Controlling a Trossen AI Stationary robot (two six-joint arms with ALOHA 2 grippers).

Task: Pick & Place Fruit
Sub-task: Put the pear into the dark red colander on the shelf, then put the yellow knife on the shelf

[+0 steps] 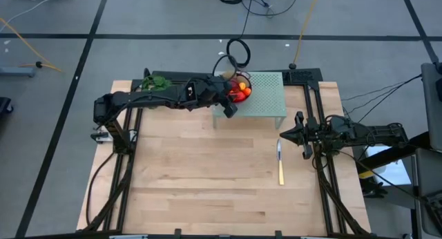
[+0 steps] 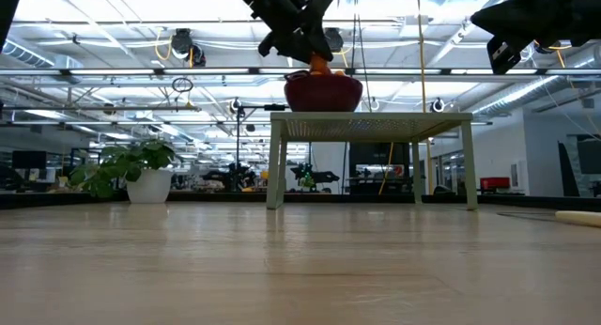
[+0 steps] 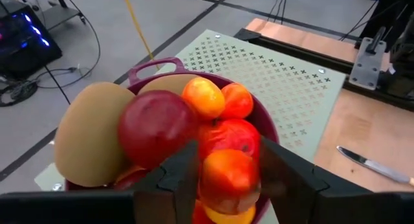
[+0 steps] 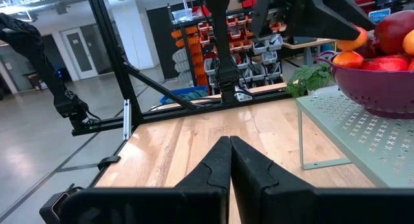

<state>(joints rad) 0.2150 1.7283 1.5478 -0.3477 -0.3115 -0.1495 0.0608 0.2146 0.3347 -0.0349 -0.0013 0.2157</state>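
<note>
Wooden table (image 1: pixel 207 170) takes up the middle and lower part of our high view. At upper centre, our left gripper (image 3: pixel 223 179) stands partly open around an orange fruit (image 3: pixel 228 179) in the bowl (image 2: pixel 323 93). Our right gripper (image 4: pixel 229 160) waits at right, closed.

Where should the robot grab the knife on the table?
Best by the yellow handle, coming straight down from above. The knife lies flat on the wood, and the handle looks thicker than the thin blade, so the gripper would probably get a firmer hold there.

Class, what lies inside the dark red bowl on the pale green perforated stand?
The dark red bowl holds piled fruit: an olive-brown kiwi, a dark red round fruit and small orange ones. Lower pieces are covered.
</note>
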